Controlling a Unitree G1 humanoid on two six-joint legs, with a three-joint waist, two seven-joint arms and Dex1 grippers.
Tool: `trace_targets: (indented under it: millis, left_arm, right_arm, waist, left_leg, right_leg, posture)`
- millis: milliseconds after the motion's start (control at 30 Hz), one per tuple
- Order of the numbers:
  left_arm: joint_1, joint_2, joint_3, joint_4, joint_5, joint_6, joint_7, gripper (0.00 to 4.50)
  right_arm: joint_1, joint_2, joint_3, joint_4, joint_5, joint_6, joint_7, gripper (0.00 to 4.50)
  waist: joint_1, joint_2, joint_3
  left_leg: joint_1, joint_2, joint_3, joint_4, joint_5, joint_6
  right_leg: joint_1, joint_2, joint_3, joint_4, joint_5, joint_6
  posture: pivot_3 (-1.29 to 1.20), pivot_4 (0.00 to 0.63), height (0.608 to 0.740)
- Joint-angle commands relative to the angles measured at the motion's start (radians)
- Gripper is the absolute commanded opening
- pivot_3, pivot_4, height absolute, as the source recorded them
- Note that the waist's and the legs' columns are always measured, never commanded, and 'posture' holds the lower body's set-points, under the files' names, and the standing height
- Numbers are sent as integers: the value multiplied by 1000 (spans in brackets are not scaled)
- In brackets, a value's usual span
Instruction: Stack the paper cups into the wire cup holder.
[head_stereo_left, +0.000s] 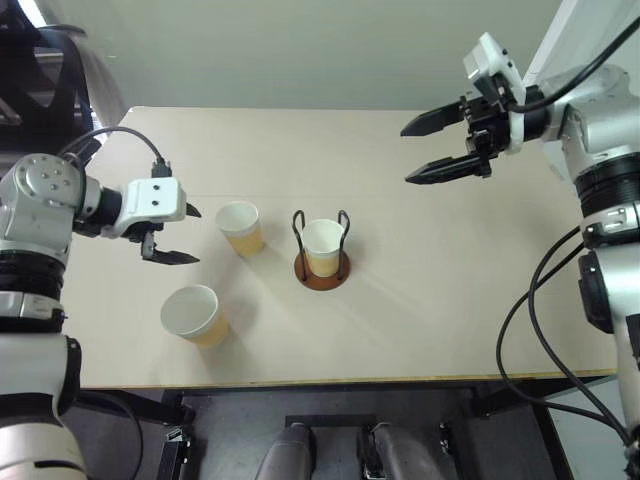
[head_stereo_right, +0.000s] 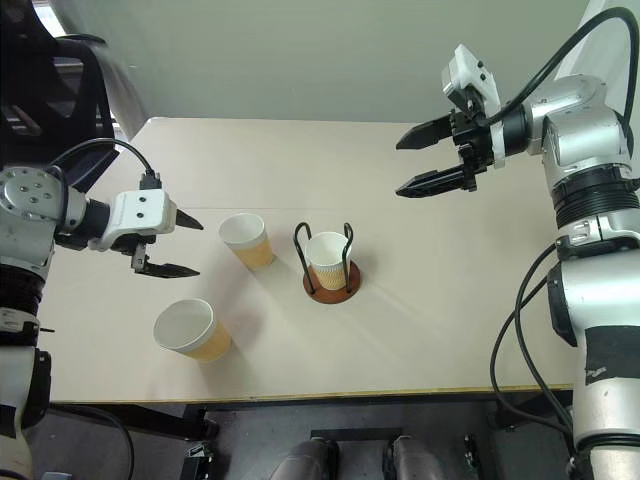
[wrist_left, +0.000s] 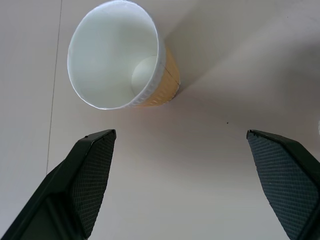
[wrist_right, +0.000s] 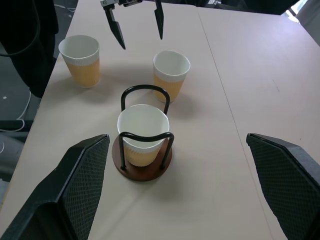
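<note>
On the table (head_stereo_left: 420, 330), the wire cup holder (head_stereo_left: 321, 268) stands near the middle with one paper cup (head_stereo_left: 322, 243) seated upright inside its loops. A second cup (head_stereo_left: 240, 227) stands just left of the holder, apart from it, and a third cup (head_stereo_left: 193, 315) sits further left and nearer my body. My left gripper (head_stereo_left: 180, 234) hangs left of the second cup and farther from my body than the third; my right gripper (head_stereo_left: 428, 148) is well right of and behind the holder.
</note>
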Motion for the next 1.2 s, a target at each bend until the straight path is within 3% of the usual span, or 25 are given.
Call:
trace_targets:
  millis: [33,1167,1200]
  left_arm:
    - [-36,2,-1,15,19,-38,15,4500]
    - [-211,-187,-118,309,209,-332,250,4500]
    - [-211,-192,-122,314,211,-338,245,4321]
  right_arm:
    - [-47,-10,-13,-6,23,-1,4,4464]
    - [-54,-10,-29,11,-1,-26,4,4464]
    - [-53,-11,-29,8,-1,-24,4,4493]
  waist:
    - [0,0,0]
    - [5,0,0]
    - [5,0,0]
  left_leg:
    - [0,0,0,0,0,0]
    - [-4,0,0,7,0,3]
    - [-4,0,0,7,0,3]
  right_leg:
    - [0,0,0,0,0,0]
    - [0,0,0,0,3,5]
    - [0,0,0,0,3,6]
  posture:
    - [0,150,740]
    - [0,150,740]
    - [0,150,740]
